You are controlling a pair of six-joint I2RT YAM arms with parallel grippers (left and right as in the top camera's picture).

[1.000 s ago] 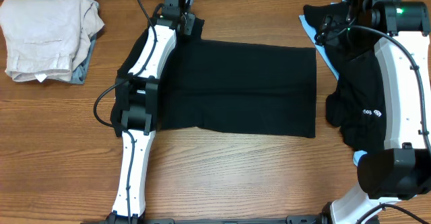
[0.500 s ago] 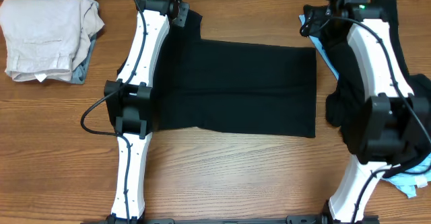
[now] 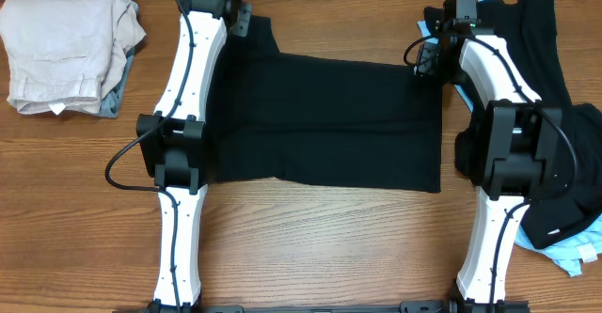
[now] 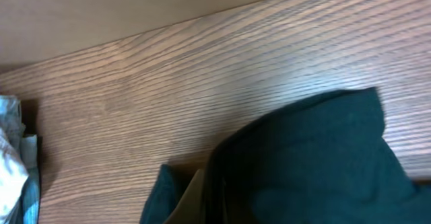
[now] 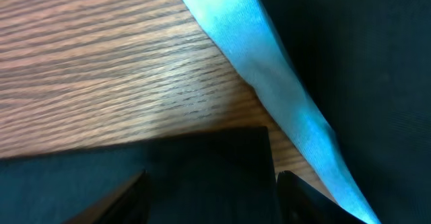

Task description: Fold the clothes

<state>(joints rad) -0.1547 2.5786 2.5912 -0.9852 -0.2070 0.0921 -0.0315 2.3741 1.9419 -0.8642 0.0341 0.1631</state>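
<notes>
The plain black short-sleeved T-shirt is laid flat and sideways across the middle of the brown wood-grain table. It is judged soft, limp and light. No stiffness is expected, so a lifted edge will sag and drag the rest along, and some sliding on the smooth wood is likely. It is best gripped at the corners or along an edge, with only a thin layer pinched. The two corners toward the table's far side should be raised together so the fold stays even.

The left pincer is placed at the shirt's sleeve corner, toward the table's far left. It is pressed together. In the left wrist view black cloth is bunched up right at the camera, so the sleeve is judged to be pinched.

The right pincer is placed at the shirt's corner toward the table's far right. Its fingers are seen spread, with the flat corner of the shirt between them and not gripped.

A light-blue smooth garment is seen just beside that corner, under a heap of black garments on the table's right side. A folded beige garment on a grey-blue one is kept at the table's far-left corner, well apart from the shirt.
</notes>
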